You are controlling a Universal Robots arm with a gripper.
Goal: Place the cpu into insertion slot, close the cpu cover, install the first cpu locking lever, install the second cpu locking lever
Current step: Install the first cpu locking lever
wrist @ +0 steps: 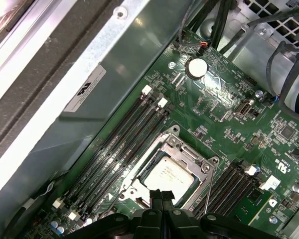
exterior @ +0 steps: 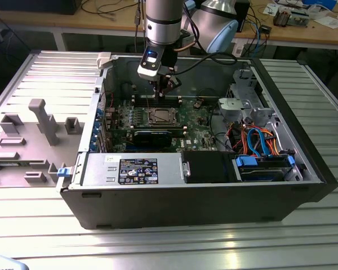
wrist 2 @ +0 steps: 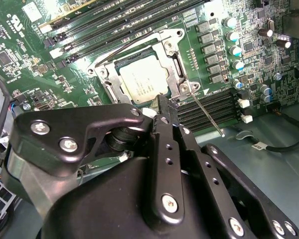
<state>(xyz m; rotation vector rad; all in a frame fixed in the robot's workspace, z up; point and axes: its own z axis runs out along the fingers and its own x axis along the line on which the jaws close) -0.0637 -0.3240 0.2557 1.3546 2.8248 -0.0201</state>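
Black metal pincer (wrist 2: 164, 105), tips shut w/ nothing held, hovers just off the edge of silver-rimmed sq. insertion slot (wrist 2: 103, 79), where dull silver-grey cpu (wrist 2: 139, 79) sits under thin silver-frame cpu cover (wrist 2: 172, 57), thin wire lever (wrist 2: 205, 110) adjacent.

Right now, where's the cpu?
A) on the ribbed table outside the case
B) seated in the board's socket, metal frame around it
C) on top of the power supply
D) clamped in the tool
B: in both wrist views the cpu lies flat in the insertion slot, with the cpu cover framing its silver top.
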